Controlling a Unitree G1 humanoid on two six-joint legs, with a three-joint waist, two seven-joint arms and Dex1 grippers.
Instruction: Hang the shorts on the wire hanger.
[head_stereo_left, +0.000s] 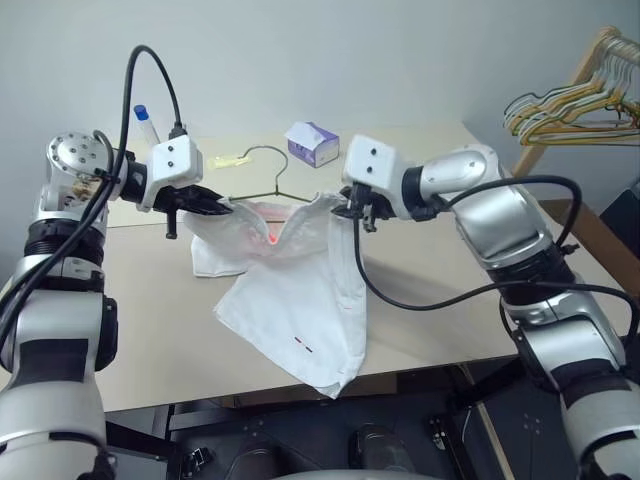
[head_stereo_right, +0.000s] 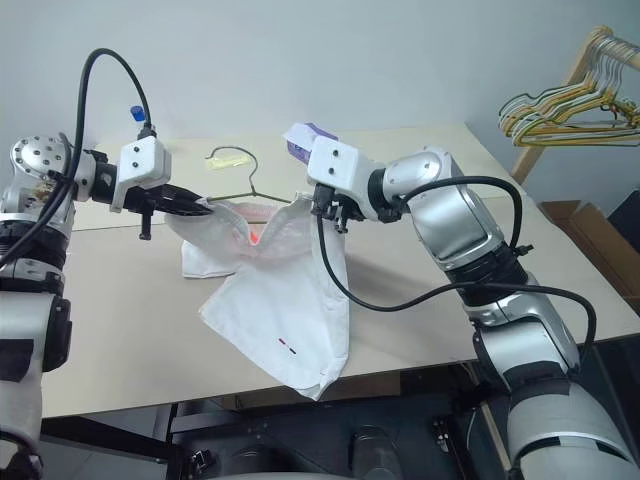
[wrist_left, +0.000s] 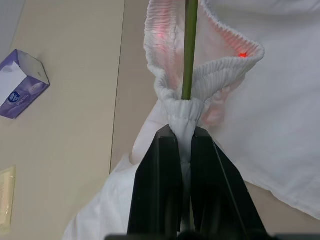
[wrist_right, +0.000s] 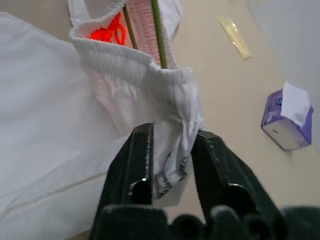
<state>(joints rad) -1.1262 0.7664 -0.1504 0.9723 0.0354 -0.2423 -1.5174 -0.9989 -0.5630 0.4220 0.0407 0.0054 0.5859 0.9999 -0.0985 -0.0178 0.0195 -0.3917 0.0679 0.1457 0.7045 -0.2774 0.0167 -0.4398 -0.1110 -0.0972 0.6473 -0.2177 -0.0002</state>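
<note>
A beige desk (head_stereo_left: 440, 310) carries a small purple and white tissue box (head_stereo_left: 313, 143) near its far edge, with a pale yellowish flat packet (head_stereo_left: 228, 160) lying just to the box's left, apart from it. Further left along that far edge stands a small white bottle with a blue cap (head_stereo_left: 146, 124), upright. Beyond the desk's right corner, a wooden rack (head_stereo_left: 590, 62) leans against the grey wall and bears a bunch of pale yellowish and grey hangers (head_stereo_left: 565, 108), and a brown cardboard box (head_stereo_right: 592, 236) sits on the floor below them.
</note>
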